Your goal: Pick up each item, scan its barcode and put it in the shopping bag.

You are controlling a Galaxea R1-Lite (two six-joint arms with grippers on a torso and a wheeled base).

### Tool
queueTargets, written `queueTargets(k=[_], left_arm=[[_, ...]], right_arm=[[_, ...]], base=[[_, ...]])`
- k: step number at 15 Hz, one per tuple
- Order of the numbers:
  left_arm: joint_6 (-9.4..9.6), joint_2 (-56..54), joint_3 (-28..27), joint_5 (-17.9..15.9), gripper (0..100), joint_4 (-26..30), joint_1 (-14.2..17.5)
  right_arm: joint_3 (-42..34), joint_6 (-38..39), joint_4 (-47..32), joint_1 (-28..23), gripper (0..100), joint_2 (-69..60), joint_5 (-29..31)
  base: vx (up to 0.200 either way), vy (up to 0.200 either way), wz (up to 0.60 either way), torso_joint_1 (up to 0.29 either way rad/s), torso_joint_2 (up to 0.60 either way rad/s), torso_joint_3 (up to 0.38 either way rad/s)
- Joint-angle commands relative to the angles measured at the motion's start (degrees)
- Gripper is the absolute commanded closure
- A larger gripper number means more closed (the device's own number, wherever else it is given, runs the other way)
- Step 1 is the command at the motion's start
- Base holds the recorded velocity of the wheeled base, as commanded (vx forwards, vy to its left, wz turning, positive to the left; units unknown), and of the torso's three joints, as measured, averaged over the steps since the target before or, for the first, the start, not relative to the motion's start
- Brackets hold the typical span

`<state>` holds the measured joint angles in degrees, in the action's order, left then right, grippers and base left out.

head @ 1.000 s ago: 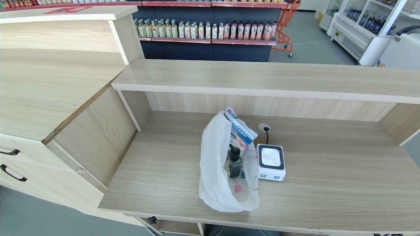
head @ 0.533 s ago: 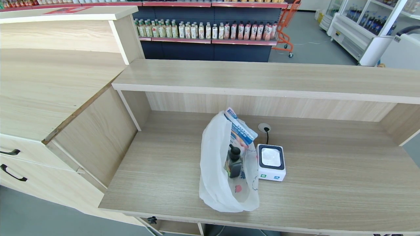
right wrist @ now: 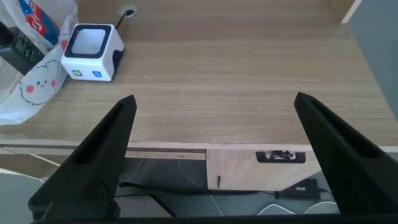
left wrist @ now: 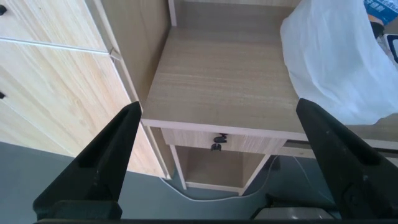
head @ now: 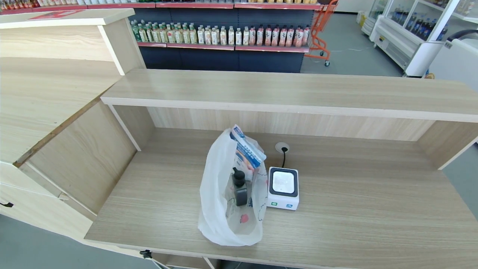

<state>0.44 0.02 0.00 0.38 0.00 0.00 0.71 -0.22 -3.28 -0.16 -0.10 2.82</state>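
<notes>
The left gripper (left wrist: 217, 104) hangs out past the front edge of the light wooden checkout counter (head: 373, 209). Its two dark fingers are spread wide and grip nothing; between them only the counter's edge and the floor below are seen. The right gripper (right wrist: 216, 98) is likewise spread wide and empty, poised over the counter's front edge and well apart from everything on the top.

The white, thin plastic shopping bag (head: 216, 194) stands on the counter with its mouth open. Inside it a dark pump-top bottle (head: 239, 188) stands upright, and behind that a blue-and-white printed packet (head: 246, 149) sticks up out of the bag's mouth, leaning toward the back panel.

Just beside the bag, on the robot's right, sits the barcode scanner (head: 283, 183), a small white cube with a dark-framed pale window on top. The bag's wall appears to touch the scanner's side. A black cable (head: 283, 158) runs from the scanner's back to a round grey grommet (head: 282, 147) in the countertop.
</notes>
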Motion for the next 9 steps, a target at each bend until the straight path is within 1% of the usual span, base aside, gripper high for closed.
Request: queueTargets(k=[1, 5, 7, 8, 9], left_arm=[[-0.09, 0.1, 0.0, 0.1, 0, 0.0, 0.0], [0.18, 0.1, 0.0, 0.0, 0, 0.0, 0.0], [0.26, 0.2, 0.0, 0.0, 0, 0.0, 0.0], [0.26, 0.3, 0.0, 0.0, 0, 0.0, 0.0], [0.26, 0.1, 0.0, 0.0, 0, 0.0, 0.0]], right_arm=[[0.0, 0.0, 0.0, 0.0, 0, 0.2, 0.0], [0.0, -0.2, 0.0, 0.0, 0, 0.2, 0.0], [0.0, -0.9, 0.0, 0.0, 0, 0.2, -0.2], [0.0, -1.2, 0.0, 0.0, 100, 0.2, -0.2], [0.0, -1.2, 0.0, 0.0, 100, 0.2, -0.2]], base=[[0.000, 0.000, 0.00, 0.000, 0.00, 0.000], [0.000, 0.000, 0.00, 0.000, 0.00, 0.000], [0.200, 0.000, 0.00, 0.005, 0.00, -0.002], [0.200, 0.000, 0.00, -0.012, 0.00, 0.002], [0.000, 0.000, 0.00, 0.000, 0.00, 0.000]])
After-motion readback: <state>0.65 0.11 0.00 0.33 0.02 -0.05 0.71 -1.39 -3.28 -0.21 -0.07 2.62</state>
